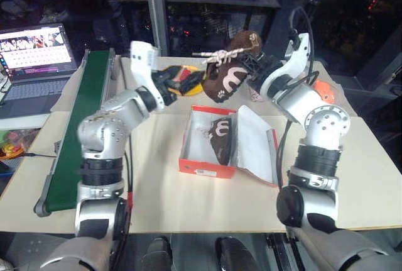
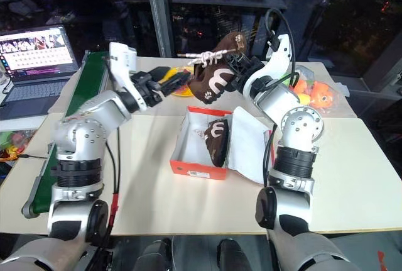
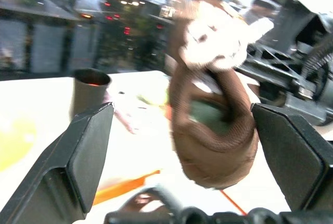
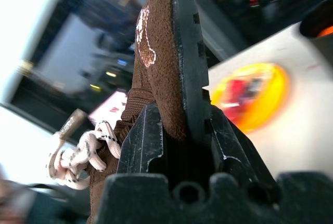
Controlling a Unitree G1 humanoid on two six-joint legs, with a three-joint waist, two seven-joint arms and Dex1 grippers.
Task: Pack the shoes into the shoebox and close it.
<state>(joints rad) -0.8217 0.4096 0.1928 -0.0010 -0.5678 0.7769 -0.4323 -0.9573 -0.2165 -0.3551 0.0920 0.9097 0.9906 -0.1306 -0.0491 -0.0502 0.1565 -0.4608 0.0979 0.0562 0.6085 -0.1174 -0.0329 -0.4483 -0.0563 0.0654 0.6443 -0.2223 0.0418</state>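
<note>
My right gripper [image 1: 249,63] is shut on one brown shoe [image 1: 227,73], holding it in the air behind the shoebox. In the right wrist view its fingers [image 4: 148,130] clamp the shoe's black sole and brown side [image 4: 161,63], and cream laces hang beside them. My left gripper [image 1: 190,81] stands open just left of that shoe. In the left wrist view the shoe [image 3: 210,125] hangs between and beyond the spread fingers [image 3: 86,151], apart from them. The red-orange shoebox [image 1: 204,167] lies open at mid-table with its lid [image 1: 256,142] folded out to the right. The other shoe [image 1: 221,136] lies inside.
A green conveyor belt [image 1: 78,126] runs along the table's left side, with an open laptop [image 1: 34,48] beyond it. A yellow plate [image 2: 168,73] lies behind my left gripper. Orange items [image 2: 314,92] sit at the back right. A dark cup [image 3: 89,89] stands on the table.
</note>
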